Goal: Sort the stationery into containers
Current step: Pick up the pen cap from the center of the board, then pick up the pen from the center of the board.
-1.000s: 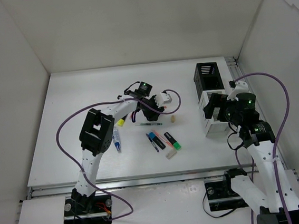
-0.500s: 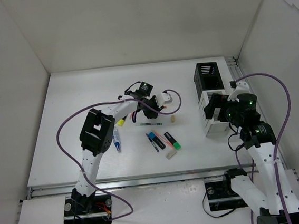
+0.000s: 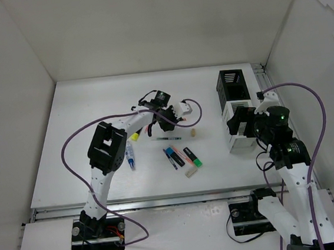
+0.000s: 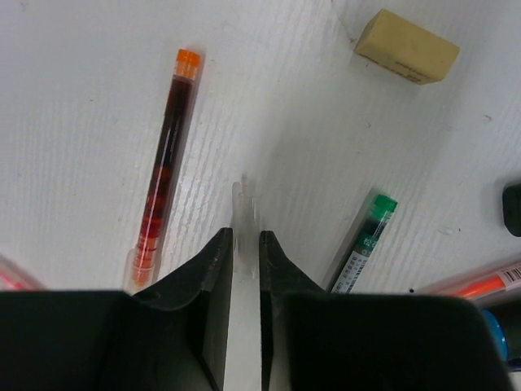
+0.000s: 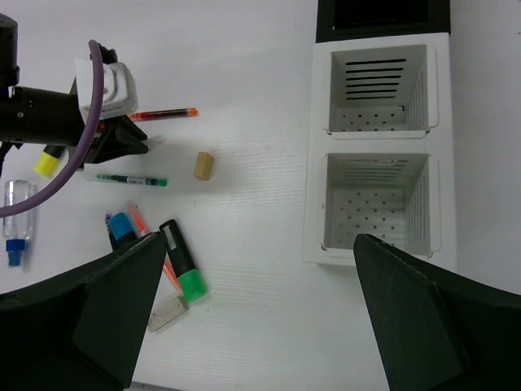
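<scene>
My left gripper (image 4: 247,236) is low over the table, shut on a thin clear pen whose tip (image 4: 244,199) sticks out past the fingers. A red pen (image 4: 163,167) lies to its left, a green pen (image 4: 364,240) to its right and a beige eraser (image 4: 406,47) beyond. My right gripper (image 5: 260,240) is open and empty, high beside the white container (image 5: 317,147), which is joined to the black container (image 3: 232,84). Green (image 5: 181,258), blue (image 5: 122,226), orange (image 5: 137,218) and yellow (image 5: 47,161) highlighters, a white-blue tube (image 5: 16,220) and a second eraser (image 5: 167,313) lie loose.
Both compartments of the white container look bare inside. White walls close in the table on the left, back and right. The left arm's purple cable (image 3: 192,113) loops over the table near the pens.
The left gripper has shifted only slightly near the pens. The right arm has edged a little to the right. The loose items have not moved.
</scene>
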Controlling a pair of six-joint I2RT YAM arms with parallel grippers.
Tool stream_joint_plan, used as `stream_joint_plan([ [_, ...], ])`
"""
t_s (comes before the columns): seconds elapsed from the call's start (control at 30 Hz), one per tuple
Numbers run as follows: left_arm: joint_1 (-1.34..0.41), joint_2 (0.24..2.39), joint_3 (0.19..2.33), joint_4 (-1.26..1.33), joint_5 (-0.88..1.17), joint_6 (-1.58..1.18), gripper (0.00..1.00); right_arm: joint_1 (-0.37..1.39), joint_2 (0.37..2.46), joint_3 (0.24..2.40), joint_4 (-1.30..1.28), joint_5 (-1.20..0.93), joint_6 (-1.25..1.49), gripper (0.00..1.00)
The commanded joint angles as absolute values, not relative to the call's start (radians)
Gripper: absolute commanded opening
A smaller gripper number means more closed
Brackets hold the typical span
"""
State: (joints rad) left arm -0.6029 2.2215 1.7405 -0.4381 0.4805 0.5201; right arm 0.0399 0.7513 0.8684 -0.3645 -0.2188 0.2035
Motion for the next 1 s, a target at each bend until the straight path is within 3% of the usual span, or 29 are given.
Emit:
stream_joint_plan([
  [0.0, -0.607, 2.068, 1.847, -0.471, 0.442, 0.505, 0.00, 0.035, 0.750, 0.917, -0.327, -0.299, 0.179, 0.98],
  [0.3, -0.595, 1.829, 1.747, -0.336, 0.325, 0.327, 0.00, 0.109, 0.764, 0.923, -0.331, -0.399, 0.152, 0.98],
  [0.6, -0.518, 1.343, 1.199, -0.100, 0.285, -0.136, 0.00, 0.325, 0.854, 0.928, -0.339, -0.390, 0.106, 0.98],
  [0.97, -0.509, 0.965, 0.815, -0.255, 0.140, -0.532, 0.00, 0.693, 1.313, 1.008, -0.217, -0.180, 0.115, 0.98],
])
